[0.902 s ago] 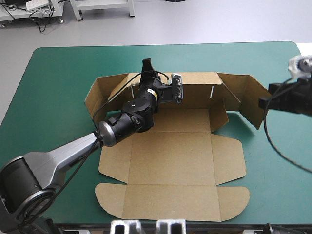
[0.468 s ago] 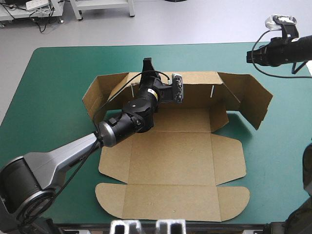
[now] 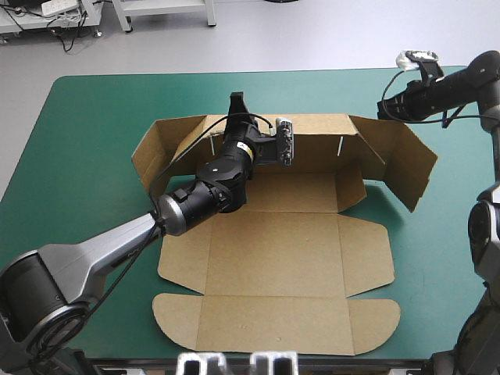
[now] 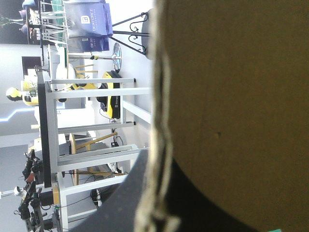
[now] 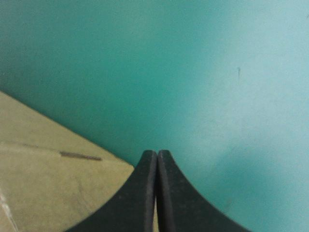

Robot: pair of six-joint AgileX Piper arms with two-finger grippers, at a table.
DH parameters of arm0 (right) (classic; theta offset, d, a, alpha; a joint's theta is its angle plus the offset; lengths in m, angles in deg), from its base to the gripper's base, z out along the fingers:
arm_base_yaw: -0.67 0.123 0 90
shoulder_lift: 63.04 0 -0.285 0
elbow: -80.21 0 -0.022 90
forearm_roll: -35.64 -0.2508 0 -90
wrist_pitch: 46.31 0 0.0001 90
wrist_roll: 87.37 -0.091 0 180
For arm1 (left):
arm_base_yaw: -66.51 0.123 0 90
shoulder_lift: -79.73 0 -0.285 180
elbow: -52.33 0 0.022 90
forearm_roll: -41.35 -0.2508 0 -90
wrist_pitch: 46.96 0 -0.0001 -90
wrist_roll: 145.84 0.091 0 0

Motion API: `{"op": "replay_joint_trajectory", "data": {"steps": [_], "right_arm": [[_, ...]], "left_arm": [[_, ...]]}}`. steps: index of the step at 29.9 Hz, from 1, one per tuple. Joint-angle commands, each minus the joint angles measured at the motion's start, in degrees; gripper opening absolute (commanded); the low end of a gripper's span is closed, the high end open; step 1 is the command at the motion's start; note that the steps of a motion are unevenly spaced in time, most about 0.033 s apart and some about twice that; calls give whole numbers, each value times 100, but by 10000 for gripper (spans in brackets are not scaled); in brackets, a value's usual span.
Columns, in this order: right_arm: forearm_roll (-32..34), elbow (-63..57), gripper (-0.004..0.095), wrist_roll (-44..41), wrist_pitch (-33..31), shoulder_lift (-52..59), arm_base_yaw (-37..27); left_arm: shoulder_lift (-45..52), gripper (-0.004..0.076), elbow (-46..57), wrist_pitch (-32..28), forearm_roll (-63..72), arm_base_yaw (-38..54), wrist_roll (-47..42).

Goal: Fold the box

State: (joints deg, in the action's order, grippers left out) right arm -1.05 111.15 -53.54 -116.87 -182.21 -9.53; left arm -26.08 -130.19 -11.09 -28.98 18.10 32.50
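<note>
The left arm reaches across the box, lying mid-table with far walls raised; the left gripper pinches its far wall. The right gripper, fingers pressed together, hovers by its far-right flap.

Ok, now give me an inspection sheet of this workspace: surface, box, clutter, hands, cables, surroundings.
Surface: teal-green cover, smooth.
Job's things: brown box, partly folded; far wall and side wings raised, near panels flat.
Clutter: nothing seen.
Hands: left hand shut on the top edge of the box's far wall; right hand shut and empty, over the cover by the box's far right corner.
Cables: black ones along both arms and on the floor beyond the table.
Surroundings: grey floor and white shelving beyond the table.
</note>
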Motion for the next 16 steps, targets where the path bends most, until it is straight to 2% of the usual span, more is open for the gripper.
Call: {"op": "replay_joint_trajectory", "data": {"steps": [1,10,12,16], "right_arm": [[-278,-543,-23,504,-152,696,-28],[-1499,-2369,-24,2041,-141,1634,-544],[-1723,-2734,-24,2687,-129,1751,-555],[-2883,-3561,-24,3880,250,1737,-555]], "left_arm": [[309,-11,-154,-12,-287,-30,-124],[309,-11,-154,10,-265,-30,-124],[309,-11,-154,10,-254,-30,-124],[309,-11,-154,42,-229,-30,-124]]}}
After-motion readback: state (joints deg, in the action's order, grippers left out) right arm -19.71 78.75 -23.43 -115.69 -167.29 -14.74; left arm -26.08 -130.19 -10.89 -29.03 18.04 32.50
